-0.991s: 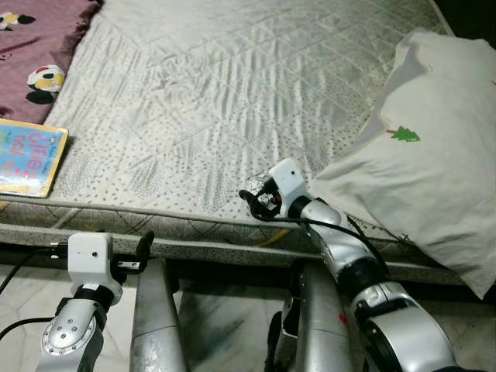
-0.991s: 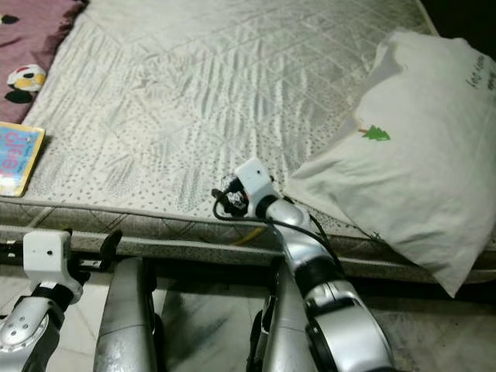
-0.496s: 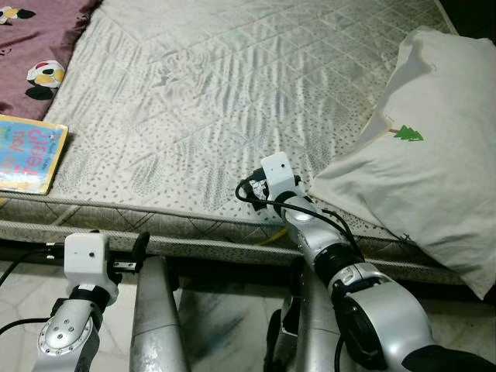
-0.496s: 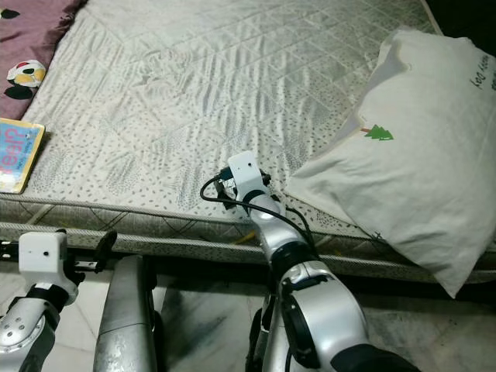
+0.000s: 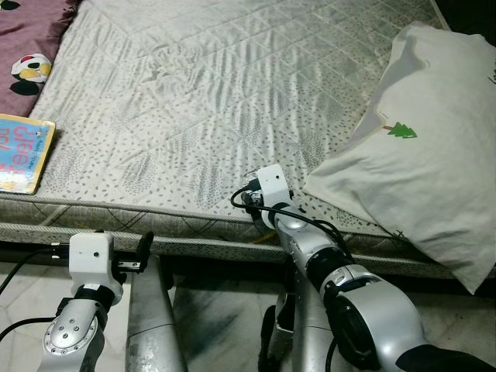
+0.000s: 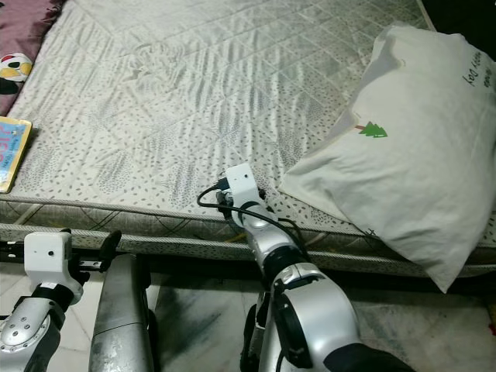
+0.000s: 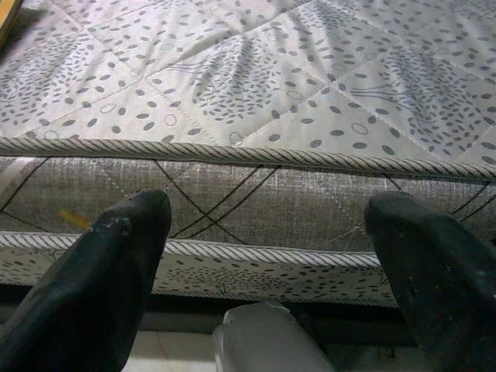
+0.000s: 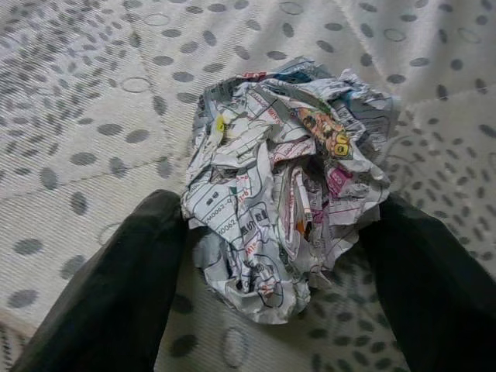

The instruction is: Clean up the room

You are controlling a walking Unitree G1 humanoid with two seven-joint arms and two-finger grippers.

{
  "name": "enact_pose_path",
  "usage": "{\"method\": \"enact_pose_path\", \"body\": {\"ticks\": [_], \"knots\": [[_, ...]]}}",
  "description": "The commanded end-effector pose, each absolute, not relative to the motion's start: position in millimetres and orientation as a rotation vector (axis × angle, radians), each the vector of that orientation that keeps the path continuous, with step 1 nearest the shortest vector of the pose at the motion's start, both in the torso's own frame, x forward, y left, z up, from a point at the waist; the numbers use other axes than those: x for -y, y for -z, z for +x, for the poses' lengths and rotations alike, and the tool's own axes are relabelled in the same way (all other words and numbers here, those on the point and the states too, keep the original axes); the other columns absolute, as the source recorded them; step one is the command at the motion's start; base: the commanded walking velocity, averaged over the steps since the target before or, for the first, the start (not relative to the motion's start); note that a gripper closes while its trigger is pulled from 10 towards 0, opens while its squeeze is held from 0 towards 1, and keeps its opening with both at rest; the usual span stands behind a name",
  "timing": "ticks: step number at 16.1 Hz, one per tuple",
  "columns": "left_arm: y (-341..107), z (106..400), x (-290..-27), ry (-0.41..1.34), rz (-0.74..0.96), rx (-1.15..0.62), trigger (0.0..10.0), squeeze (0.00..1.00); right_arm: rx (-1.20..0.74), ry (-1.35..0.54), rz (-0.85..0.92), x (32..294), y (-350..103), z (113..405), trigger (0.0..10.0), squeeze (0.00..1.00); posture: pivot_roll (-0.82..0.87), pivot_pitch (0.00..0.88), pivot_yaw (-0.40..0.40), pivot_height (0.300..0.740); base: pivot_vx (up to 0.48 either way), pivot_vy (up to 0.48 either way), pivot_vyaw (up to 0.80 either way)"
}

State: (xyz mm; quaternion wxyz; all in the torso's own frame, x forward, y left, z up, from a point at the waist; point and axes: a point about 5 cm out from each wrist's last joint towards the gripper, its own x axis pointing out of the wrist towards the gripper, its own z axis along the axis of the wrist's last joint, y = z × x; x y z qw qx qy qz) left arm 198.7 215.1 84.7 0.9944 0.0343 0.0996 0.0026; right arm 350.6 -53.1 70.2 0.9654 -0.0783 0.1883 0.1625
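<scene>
1. The robot stands at the near edge of the mattress (image 5: 232, 85), and its right gripper (image 8: 271, 256) reaches onto the quilted cover close to that edge, just beside the corner of the white pillow (image 5: 418, 147).

2. There's the target: a crumpled ball of printed paper (image 8: 287, 178) lying on the mattress, right between the two black fingers (image 8: 116, 287).

3. The jaws stand wide apart, one finger on each side of the ball. The fingers sit against or just beside the paper's edges, but nothing is pinched yet, so the ball rests on the cover, not in a grip.

4. This looks like the grasp step: the ball is lined up, the squeeze not made.

5. The next move calls for closing evenly on the paper, which will likely crush a little and give, so the fingers need to travel well in before lifting.

6. The left gripper (image 7: 263, 232) hangs low in front of the mattress side, its fingers spread wide and holding nothing.

7. Over on the robot's left, a picture book (image 5: 23, 151) lies at the bed's edge beside a purple blanket (image 5: 31, 39), probably later tidying.
</scene>
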Motion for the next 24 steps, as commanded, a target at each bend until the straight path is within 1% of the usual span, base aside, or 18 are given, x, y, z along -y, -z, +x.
{"method": "enact_pose_path", "body": {"ticks": [1, 10, 13, 19, 22, 24], "knots": [[-84, 196, -214, -0.007, 0.076, -0.205, 10.0, 0.00, -0.407, -0.319, -0.137, 53, -66, 348, 0.0, 0.00, 0.18, 0.238, -0.113, 0.541, 0.000, 0.000, 0.00], [-85, 200, -214, -0.005, 0.083, -0.200, 10.0, 0.00, -0.406, -0.303, -0.066, 54, -67, 349, 0.0, 0.00, 0.18, 0.236, -0.108, 0.541, 0.000, 0.000, 0.00], [-85, 201, -214, -0.004, 0.083, -0.199, 10.0, 0.00, -0.399, -0.295, -0.090, 56, -67, 350, 0.0, 0.00, 0.18, 0.234, -0.111, 0.541, 0.000, 0.000, 0.00], [-84, 202, -212, -0.003, 0.085, -0.196, 10.0, 0.00, -0.382, -0.284, -0.061, 61, -69, 352, 0.0, 0.00, 0.18, 0.221, -0.114, 0.541, 0.000, 0.000, 0.00], [-84, 204, -211, -0.002, 0.083, -0.192, 10.0, 0.00, -0.329, -0.267, -0.019, 68, -78, 357, 0.0, 0.00, 0.18, 0.206, -0.113, 0.541, 0.000, 0.000, 0.00], [-82, 208, -209, 0.005, 0.077, -0.186, 10.0, 0.00, -0.260, -0.256, 0.015, 84, -85, 361, 0.0, 0.00, 0.16, 0.177, -0.107, 0.541, 0.000, 0.000, 0.00]]}}
